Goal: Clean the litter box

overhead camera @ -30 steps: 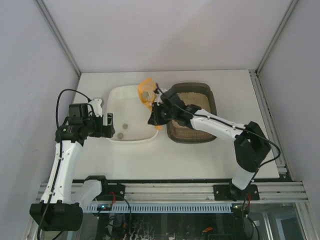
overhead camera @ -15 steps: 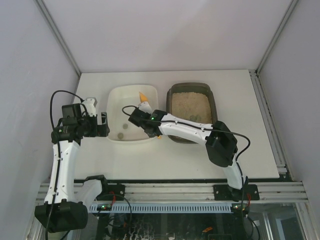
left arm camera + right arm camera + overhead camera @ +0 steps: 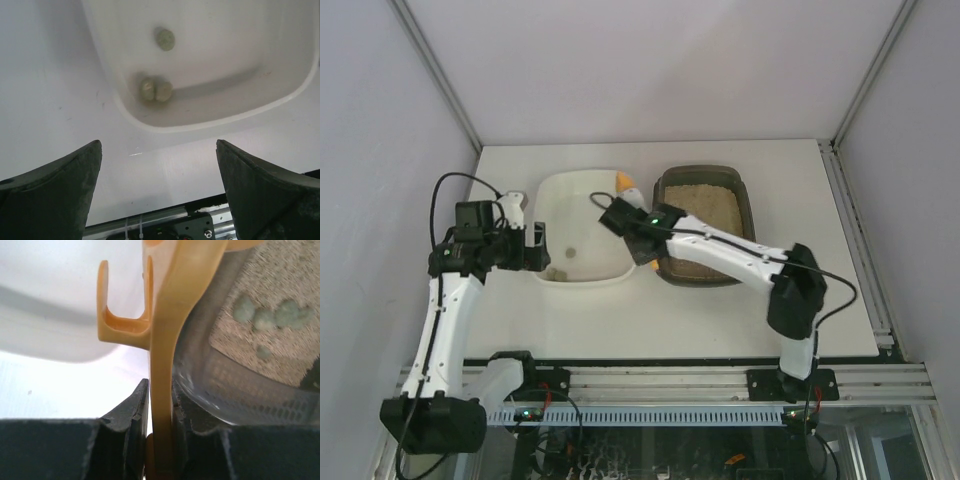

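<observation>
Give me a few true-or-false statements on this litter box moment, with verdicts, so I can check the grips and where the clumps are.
1. The right gripper is shut on the yellow scoop. True.
2. The left gripper holds the white tub. False: its fingers stand wide open with nothing between them.
3. The white tub is empty. False: three round clumps lie in it.
4. In the top view, the litter box sits right of the white tub. True.
5. The litter holds no more clumps. False: several greenish clumps lie on it.
</observation>
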Controlling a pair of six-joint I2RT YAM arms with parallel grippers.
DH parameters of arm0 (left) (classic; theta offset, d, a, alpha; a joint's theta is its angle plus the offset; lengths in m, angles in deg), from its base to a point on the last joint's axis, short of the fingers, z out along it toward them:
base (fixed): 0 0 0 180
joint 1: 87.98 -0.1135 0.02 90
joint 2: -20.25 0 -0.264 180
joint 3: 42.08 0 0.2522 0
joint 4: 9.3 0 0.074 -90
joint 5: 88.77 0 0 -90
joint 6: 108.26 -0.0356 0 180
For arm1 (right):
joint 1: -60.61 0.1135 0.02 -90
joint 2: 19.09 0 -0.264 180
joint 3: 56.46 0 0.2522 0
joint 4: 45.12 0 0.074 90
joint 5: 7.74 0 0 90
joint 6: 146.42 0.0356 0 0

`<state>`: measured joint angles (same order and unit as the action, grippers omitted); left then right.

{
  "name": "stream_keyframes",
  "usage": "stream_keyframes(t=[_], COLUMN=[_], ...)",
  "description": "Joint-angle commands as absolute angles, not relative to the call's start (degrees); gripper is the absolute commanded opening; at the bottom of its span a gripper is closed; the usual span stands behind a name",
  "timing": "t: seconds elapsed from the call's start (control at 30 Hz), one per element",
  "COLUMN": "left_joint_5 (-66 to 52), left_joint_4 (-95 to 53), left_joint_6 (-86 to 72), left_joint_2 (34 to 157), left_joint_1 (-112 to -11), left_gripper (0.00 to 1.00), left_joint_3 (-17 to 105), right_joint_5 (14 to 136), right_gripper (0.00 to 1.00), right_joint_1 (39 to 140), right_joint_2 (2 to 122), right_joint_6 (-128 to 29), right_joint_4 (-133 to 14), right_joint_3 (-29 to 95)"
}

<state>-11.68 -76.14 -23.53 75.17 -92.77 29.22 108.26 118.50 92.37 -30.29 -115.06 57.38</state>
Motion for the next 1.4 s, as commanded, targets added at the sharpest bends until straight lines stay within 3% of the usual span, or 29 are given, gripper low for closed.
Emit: stream_keyframes(t=[0.0,0.27,0.5,0.73,1.07,1.37], left_joint_5=[-8.5,-11.0,-7.5,-9.4,-2.6,-5.3], left_joint_4=[-73.2,-69.3,-68.2,-65.5,-62.5,-61.5], left_joint_6=[-19.0,-8.0,4.2,8.5,1.4,-1.2], left_joint_2=[80.7,95.8,104.1,103.6,93.5,86.6], left_joint_1=[-82.9,-68.2,-63.4,-63.3,-63.6,-64.6], left_gripper=[1.00,1.00,1.00,1.00,1.00,1.00], left_joint_3=[38.4,53.8,64.2,60.9,49.7,41.9], right_joint_5=[95.4,84.4,74.4,70.4,69.8,69.5], right_gripper=[0.00,0.00,0.00,0.00,0.00,0.00], right_joint_1=[110.6,94.0,86.2,84.1,85.0,84.9], right_joint_2=[76.6,66.1,71.5,78.3,83.3,87.8], right_joint_6=[-29.7,-25.0,-24.8,-23.5,-22.8,-22.5], right_joint_4=[-120.6,-136.5,-141.6,-144.3,-148.2,-150.5], right_joint_3=[52.6,42.4,45.5,50.6,54.7,56.8])
